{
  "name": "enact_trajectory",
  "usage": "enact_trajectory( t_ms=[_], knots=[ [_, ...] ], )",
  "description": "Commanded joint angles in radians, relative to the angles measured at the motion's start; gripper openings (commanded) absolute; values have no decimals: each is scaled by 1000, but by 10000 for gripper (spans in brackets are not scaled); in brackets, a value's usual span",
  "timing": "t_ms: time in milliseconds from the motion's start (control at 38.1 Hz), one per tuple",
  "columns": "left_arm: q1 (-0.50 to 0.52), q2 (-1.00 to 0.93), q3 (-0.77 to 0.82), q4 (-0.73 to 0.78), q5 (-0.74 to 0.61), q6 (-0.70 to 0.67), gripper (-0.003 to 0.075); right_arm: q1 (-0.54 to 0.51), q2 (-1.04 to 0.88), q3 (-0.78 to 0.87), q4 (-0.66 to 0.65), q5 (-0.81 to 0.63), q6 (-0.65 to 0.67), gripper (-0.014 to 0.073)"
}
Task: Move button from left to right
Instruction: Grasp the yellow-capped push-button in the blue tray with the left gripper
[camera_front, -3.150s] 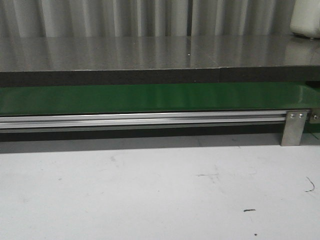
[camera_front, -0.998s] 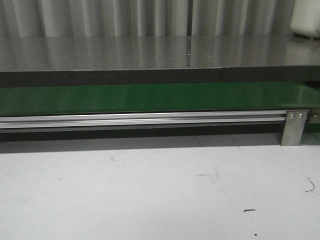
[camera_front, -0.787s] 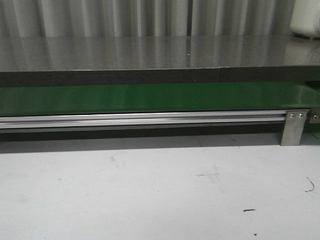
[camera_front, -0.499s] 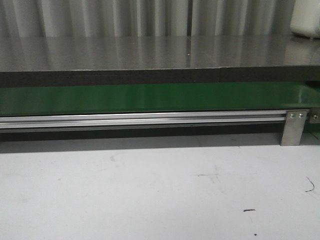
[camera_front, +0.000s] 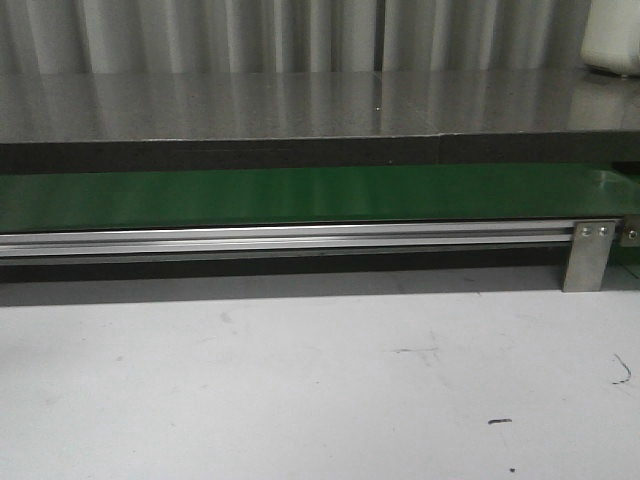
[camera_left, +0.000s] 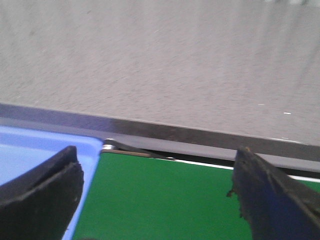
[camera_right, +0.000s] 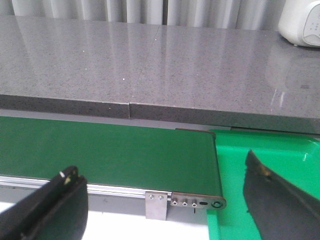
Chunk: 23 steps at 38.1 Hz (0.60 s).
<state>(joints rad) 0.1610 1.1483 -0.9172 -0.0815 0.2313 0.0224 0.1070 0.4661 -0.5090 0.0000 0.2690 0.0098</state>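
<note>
Green conveyor belt (camera_front: 300, 196) runs bare across mid-frame; the button shows in no view, so nothing looks begun. Left gripper (camera_left: 155, 200) and right gripper (camera_right: 165, 210) hang with fingers apart, holding nothing

Both pincers — left (camera_left: 155, 200), right (camera_right: 165, 205) — black, wedge-shaped fingers, worn edges.
</note>
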Motion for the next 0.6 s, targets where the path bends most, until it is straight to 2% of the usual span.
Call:
enact_trajectory(
  t_ms=[0, 184, 289, 446, 578],
  knots=[
    [67, 80, -126, -14, -1, -15, 575, 3, 12, -38, -10, -76, -10, 644],
    [230, 273, -281, -14, 89, -15, 573, 3, 12, -38, -10, -76, -10, 644],
    [307, 388, -371, -14, 188, 0, 563, 3, 12, -38, -10, -76, -10, 644],
    [392, 569, -498, -14, 331, 81, 563, 3, 12, -38, -10, -76, -10, 644],
    [408, 710, -598, -14, 437, 223, 563, 3, 12, -38, -10, -76, -10, 644]
  ],
)
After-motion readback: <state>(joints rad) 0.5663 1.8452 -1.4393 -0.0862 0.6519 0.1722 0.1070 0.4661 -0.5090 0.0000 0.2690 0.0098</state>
